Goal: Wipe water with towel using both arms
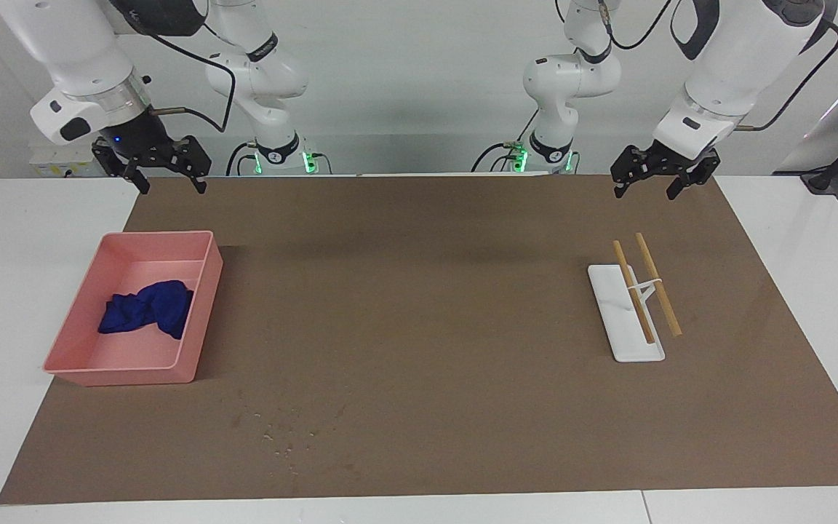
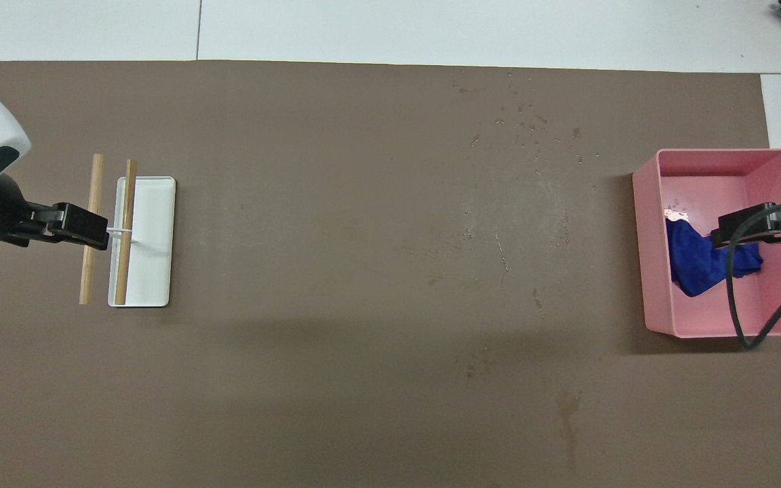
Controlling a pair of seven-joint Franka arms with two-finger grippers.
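Towel (image 1: 148, 308) (image 2: 699, 264): deep blue cloth, lying crumpled in the pink tray (image 1: 193, 331) (image 2: 655, 271), toward the right arm's end of the table (image 1: 404, 429) (image 2: 336, 379).

Water (image 1: 281, 437) (image 2: 533, 129): faint droplets scattering over the brown mat (image 1: 419, 306) (image 2: 336, 271), farther from the robots than the pink tray, just off its outer corner and toward the middle of the table.

White tray (image 1: 619, 320) (image 2: 153, 244): lying flat toward the left arm's end of the table. Two wooden sticks (image 1: 648, 287) (image 2: 109, 230) are resting across a small white stand on it, one over the tray, one overhanging its edge.

Right gripper (image 1: 161, 175) (image 2: 767, 227): hanging in the air above the pink tray's end of the table, touching nothing. Fingers (image 1: 197, 175) are standing apart.

Left gripper (image 1: 652, 182) (image 2: 82, 227): hanging in the air over the mat, at the white tray's end, touching nothing. Fingers (image 1: 675, 188) are standing apart.

Both arms are waiting, raised clear of everything on the table.
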